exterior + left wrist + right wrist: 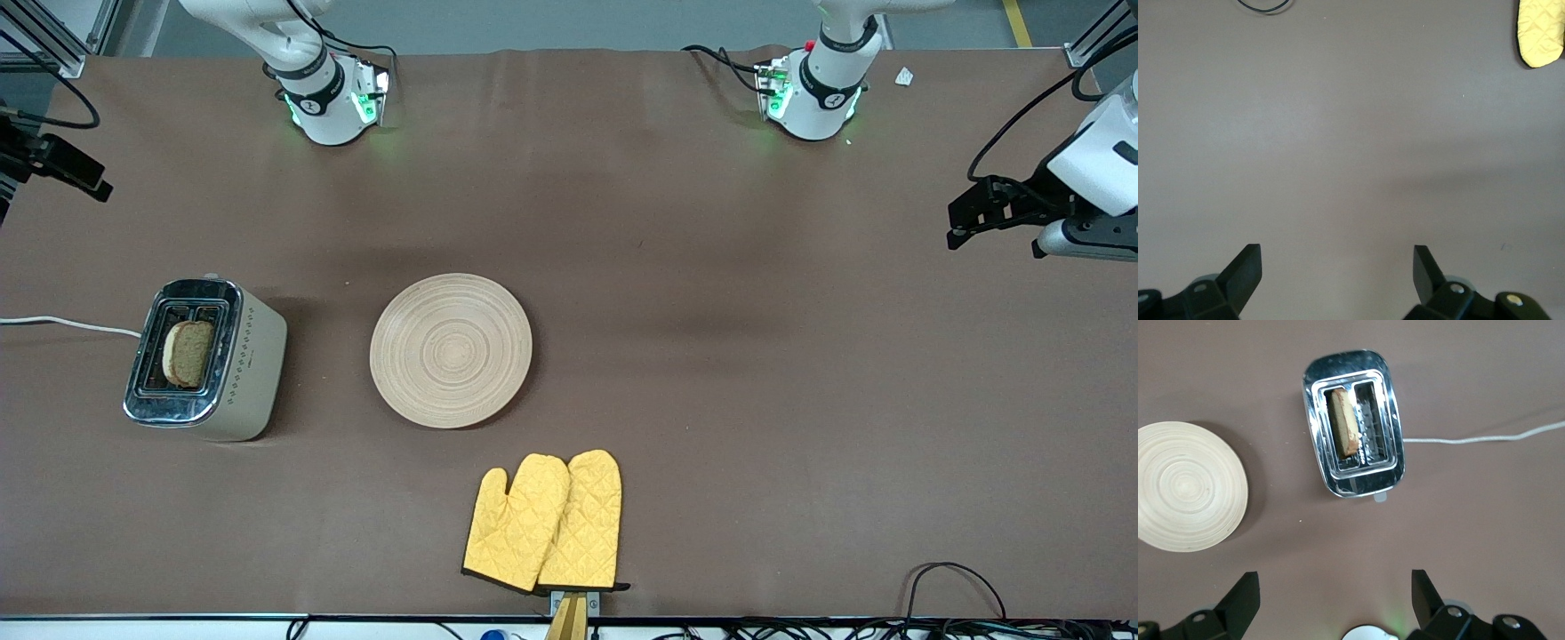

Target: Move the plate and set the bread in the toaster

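The bread [189, 353] stands on edge in one slot of the toaster [206, 359], its top still proud of the chrome, so the loading step looks done and only a push-down, if any, would remain. The toaster sits toward the right arm's end of the counter [711, 400], its white cord [67, 324] trailing off the edge. The plate [451, 350] lies flat and bare beside the toaster, apart from it, which suggests it was set aside to free the slice. A pair of yellow oven mitts [544, 522] lies nearer the front camera than the plate.

The right tool [1335, 600] hangs high over the toaster, fingers spread and holding nothing. The left tool [1338, 273] is raised over bare counter at the left arm's end, likewise spread and empty; that arm appears to wait
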